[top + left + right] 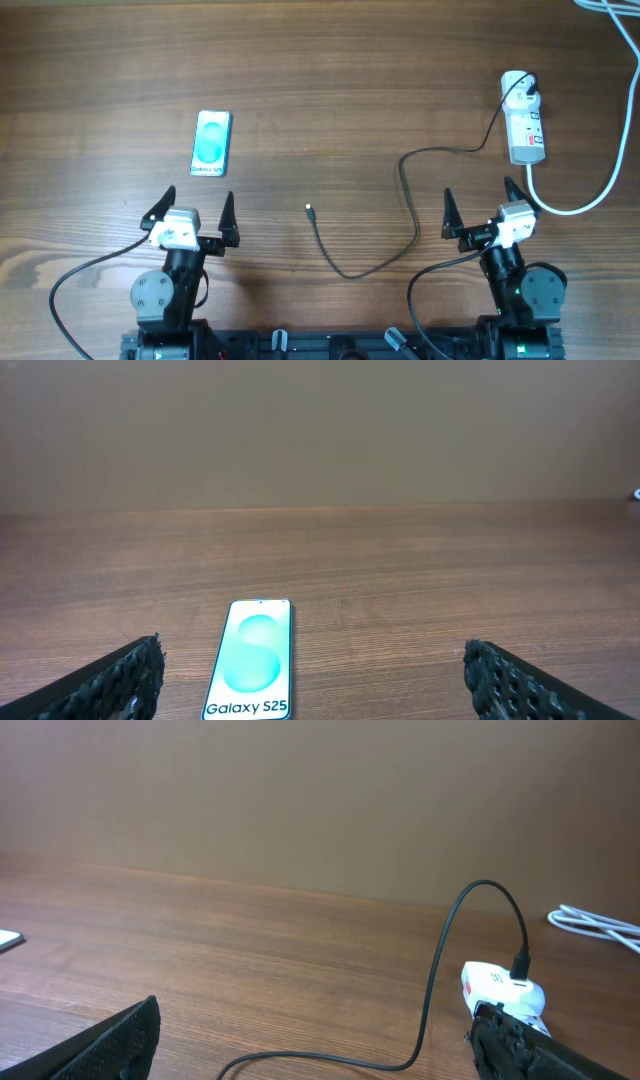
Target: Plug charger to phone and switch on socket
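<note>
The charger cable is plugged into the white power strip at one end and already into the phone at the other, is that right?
Not quite. The charger is plugged into the socket, but its other end is not in the phone. The connector tip lies loose on the table, apart from the phone. The overhead view shows it.

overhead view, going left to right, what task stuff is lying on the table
phone → charger's free connector tip → socket
</note>
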`<state>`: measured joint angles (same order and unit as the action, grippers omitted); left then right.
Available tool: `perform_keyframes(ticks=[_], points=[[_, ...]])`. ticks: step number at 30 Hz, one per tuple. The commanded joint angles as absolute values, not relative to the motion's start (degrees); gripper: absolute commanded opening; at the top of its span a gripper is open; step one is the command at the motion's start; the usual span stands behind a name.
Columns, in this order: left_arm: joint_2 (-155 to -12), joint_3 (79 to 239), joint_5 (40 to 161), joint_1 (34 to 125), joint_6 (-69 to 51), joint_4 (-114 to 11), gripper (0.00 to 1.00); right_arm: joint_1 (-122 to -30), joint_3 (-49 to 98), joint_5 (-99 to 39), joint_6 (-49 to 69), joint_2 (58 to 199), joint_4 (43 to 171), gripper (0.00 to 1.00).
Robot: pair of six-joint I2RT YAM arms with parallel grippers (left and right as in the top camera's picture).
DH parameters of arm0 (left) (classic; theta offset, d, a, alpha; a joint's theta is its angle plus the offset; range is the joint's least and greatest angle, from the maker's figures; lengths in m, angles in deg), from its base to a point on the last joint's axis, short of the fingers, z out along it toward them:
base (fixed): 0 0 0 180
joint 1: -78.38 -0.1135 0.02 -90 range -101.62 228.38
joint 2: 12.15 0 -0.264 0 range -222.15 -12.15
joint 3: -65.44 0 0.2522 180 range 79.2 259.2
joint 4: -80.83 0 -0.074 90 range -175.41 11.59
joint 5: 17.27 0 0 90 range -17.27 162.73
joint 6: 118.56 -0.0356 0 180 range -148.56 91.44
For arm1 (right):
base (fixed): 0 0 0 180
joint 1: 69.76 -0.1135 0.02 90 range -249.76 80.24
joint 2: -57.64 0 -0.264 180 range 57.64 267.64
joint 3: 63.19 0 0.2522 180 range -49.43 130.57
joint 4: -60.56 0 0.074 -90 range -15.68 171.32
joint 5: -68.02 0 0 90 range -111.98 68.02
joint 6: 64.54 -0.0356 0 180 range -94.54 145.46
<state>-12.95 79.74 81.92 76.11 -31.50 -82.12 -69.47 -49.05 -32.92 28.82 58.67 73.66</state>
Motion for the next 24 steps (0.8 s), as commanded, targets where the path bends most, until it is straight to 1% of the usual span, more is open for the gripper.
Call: perform_keyframes(ticks=[1,24], points=[[-12.60,79.54,81.18,76.40,-32.61,-81.72,1.00,-69.71,-49.14,-33.47,29.60,58.28,73.51,1.00],[-12.60,79.54,81.18,76.40,-32.61,-81.72,1.00,-69.71,-49.14,-33.47,29.58,58.28,73.51,1.00]])
